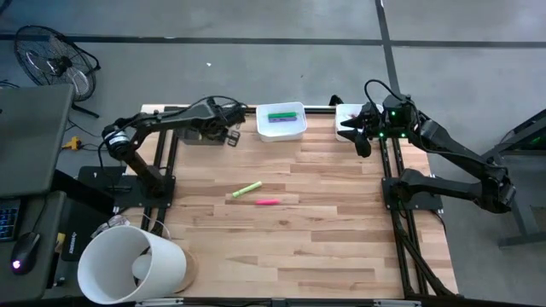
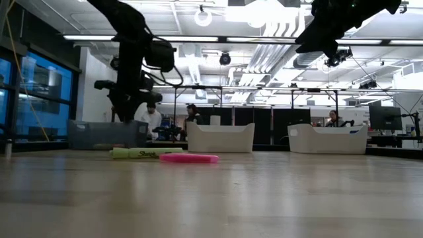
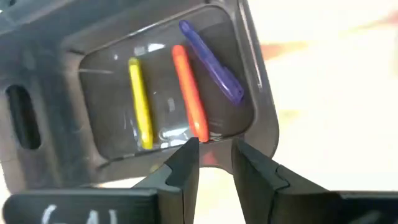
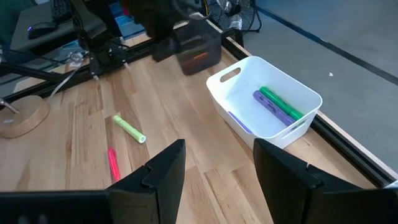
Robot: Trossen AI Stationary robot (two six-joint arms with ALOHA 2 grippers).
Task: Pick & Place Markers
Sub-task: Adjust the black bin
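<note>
Left wrist view: grey bin point(image 3: 261, 93) holds yellow marker point(image 3: 140, 102), orange marker point(image 3: 189, 92), purple marker point(image 3: 211, 61); left gripper point(image 3: 216, 163) narrow, empty. White bin point(image 4: 273, 127) holds green marker point(image 4: 281, 103), purple one. Right gripper point(image 4: 217, 168) wide, empty.

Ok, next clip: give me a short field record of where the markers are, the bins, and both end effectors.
on table: yellow-green marker; pink marker
grey bin: yellow marker, orange marker, purple marker
middle white bin: green marker, second purple marker
left end effector: above grey bin, empty, slightly open
right end effector: open, empty, waiting by right white bin
</note>
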